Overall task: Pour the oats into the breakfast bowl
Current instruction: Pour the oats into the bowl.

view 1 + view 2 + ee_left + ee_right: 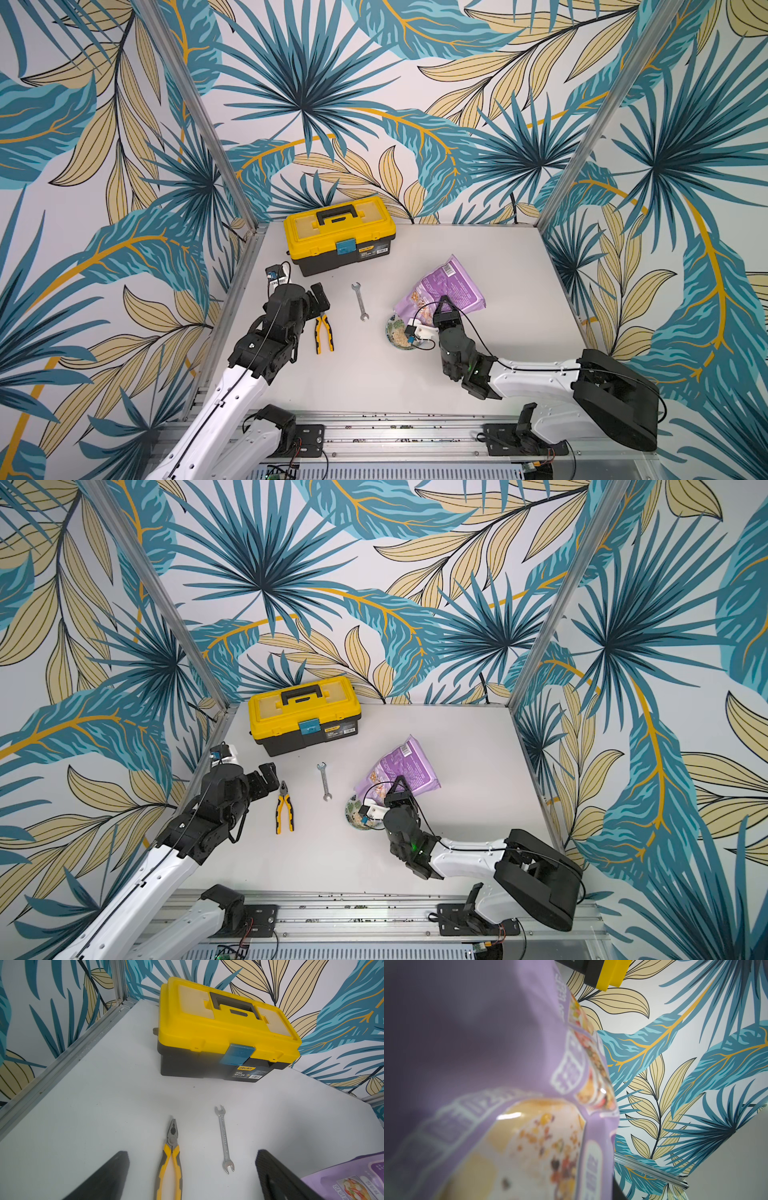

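We see the right fingers clamped on the lilac pouch. The pouch leans with its picture end down over the breakfast bowl and its barcode end raised toward the back wall. Pale oats lie in the bowl, partly hidden by the wrist's white mount. To the left on the counter lie a wrench and yellow-handled pliers. The left fingers hang spread wide over the plier head, holding nothing. A yellow toolbox sits shut at the back.
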`<state>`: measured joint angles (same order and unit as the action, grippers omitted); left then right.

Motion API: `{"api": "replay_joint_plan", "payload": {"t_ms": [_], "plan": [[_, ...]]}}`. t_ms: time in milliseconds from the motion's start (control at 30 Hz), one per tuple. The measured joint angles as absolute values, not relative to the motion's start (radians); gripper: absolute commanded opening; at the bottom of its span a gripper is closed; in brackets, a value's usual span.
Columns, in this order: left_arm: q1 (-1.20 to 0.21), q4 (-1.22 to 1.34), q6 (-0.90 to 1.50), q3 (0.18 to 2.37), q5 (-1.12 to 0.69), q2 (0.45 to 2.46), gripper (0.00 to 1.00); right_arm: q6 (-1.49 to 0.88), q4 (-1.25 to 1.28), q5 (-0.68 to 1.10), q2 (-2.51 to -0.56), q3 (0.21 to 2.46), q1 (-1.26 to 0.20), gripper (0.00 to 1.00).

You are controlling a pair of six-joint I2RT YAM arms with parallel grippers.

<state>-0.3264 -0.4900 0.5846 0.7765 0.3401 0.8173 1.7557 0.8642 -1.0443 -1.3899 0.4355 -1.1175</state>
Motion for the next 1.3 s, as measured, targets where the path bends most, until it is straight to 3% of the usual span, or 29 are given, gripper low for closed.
{"api": "replay_joint_plan", "payload": {"t_ms": [433, 967, 1300], "plan": [[-0.326, -0.49, 0.588, 0.776, 0.34, 0.817, 1.0, 1.88, 1.034, -1.047, -1.414, 0.403, -1.141, 0.0], [-0.326, -0.49, 0.592, 0.776, 0.34, 0.818, 1.0, 1.643, 0.781, -1.052, -1.357, 0.403, -1.142, 0.0], [-0.326, -0.491, 0.592, 0.776, 0.34, 0.818, 1.0, 1.842, 1.005, -1.058, -1.402, 0.366, -1.143, 0.0]]}}
